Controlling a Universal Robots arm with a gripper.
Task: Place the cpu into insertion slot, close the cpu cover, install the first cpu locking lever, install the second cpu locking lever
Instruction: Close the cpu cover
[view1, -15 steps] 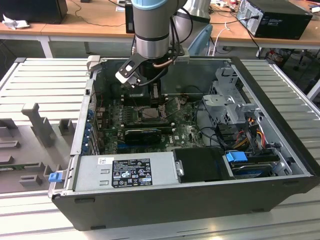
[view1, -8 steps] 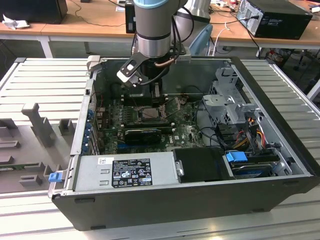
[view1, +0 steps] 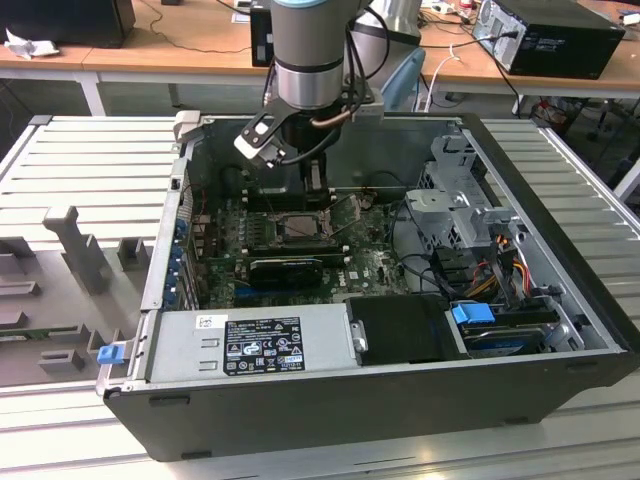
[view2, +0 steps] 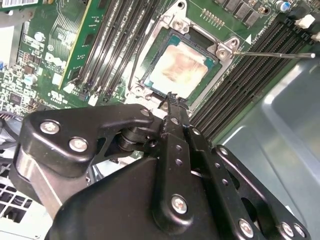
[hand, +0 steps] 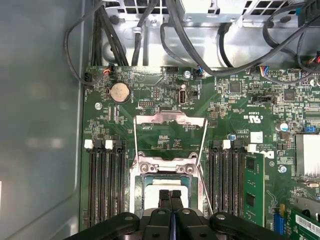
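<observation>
The cpu (view2: 177, 67) lies flat in its socket (view2: 222, 50) in the second wrist view, pale face up and edges square with it. The gripper (view2: 171, 97) hangs just above its rim, 2 fingers (view2: 172, 120) pressed together on nothing. In the first wrist view, the cpu cover (hand: 170, 118) seems swung up open. In the exterior view, the board (view1: 380, 265) sits inside the open computer case (view1: 300, 400).

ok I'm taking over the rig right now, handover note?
Black gripper: shut, empty, tips by the edge of the socket.
Small square tan-silver cpu: seated in the socket, done.
Thin grey metal frame cpu cover: looks raised, not down on the chip.
Thin wire locking levers: unlatched.
Left: cover and both levers.
</observation>
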